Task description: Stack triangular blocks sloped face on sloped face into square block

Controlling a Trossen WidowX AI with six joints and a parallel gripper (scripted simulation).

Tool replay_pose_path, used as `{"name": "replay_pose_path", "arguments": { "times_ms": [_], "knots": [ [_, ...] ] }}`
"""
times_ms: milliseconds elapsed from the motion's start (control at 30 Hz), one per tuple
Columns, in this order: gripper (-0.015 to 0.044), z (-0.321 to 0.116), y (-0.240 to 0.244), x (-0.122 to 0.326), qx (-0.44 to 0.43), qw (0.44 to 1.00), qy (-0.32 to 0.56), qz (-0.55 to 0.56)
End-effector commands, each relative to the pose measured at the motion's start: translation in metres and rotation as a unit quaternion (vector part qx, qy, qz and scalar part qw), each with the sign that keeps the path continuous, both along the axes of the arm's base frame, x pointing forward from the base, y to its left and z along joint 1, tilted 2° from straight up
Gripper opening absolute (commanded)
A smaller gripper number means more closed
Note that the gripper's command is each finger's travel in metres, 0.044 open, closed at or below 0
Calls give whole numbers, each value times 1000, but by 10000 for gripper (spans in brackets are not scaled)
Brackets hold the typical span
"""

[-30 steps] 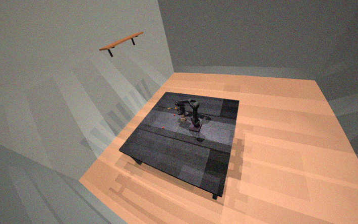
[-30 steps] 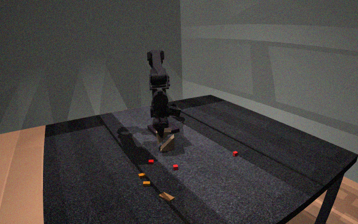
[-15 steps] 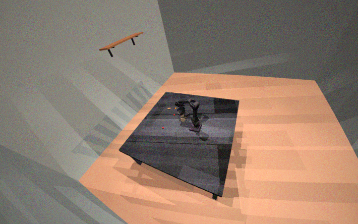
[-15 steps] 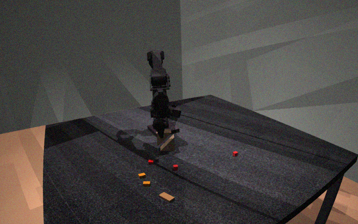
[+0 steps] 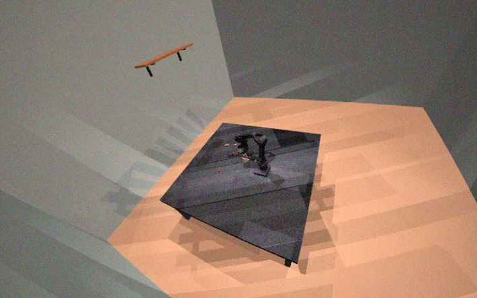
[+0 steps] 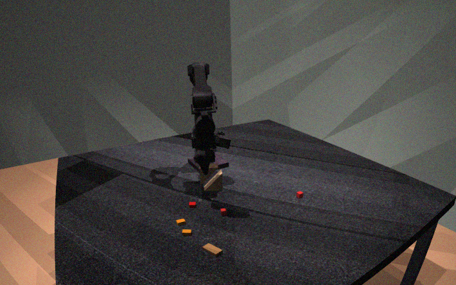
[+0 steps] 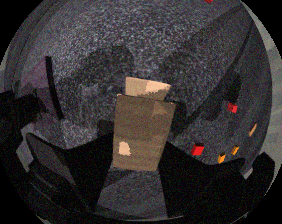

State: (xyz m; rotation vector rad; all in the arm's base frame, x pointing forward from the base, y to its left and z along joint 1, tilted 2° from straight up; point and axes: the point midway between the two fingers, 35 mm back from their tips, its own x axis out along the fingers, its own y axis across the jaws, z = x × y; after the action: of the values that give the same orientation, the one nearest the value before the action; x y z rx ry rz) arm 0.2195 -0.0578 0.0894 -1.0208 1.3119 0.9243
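Note:
The lower triangular block (image 6: 216, 185) stands on the table, its lit sloped face up toward the left in the exterior view; it shows past the held block in the wrist view (image 7: 147, 87). My gripper (image 6: 205, 169) (image 7: 137, 139) is shut on the other triangular block (image 6: 203, 177) (image 7: 144, 120), low over the sloped side of the lower block. A strip of the lower slope shows uncovered, so the two are not flush. Whether they touch cannot be told. In the top view the blocks (image 5: 245, 158) are too small to separate.
Red cubes (image 6: 192, 204) (image 6: 223, 212) (image 6: 299, 194) lie in front of the blocks and to the right in the exterior view. Two small orange blocks (image 6: 180, 221) (image 6: 186, 232) and a flat wooden block (image 6: 212, 249) lie nearer that camera. The arm's base (image 5: 262, 171) stands behind the blocks.

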Motion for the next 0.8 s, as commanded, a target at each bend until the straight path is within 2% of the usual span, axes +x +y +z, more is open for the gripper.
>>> {"name": "replay_pose_path", "arguments": {
  "times_ms": [0,767],
  "knots": [
    [0,-1,0,0,-2,1000,-1,-3],
    [0,-15,5,3,-1,1000,-1,-3]
  ]
}}
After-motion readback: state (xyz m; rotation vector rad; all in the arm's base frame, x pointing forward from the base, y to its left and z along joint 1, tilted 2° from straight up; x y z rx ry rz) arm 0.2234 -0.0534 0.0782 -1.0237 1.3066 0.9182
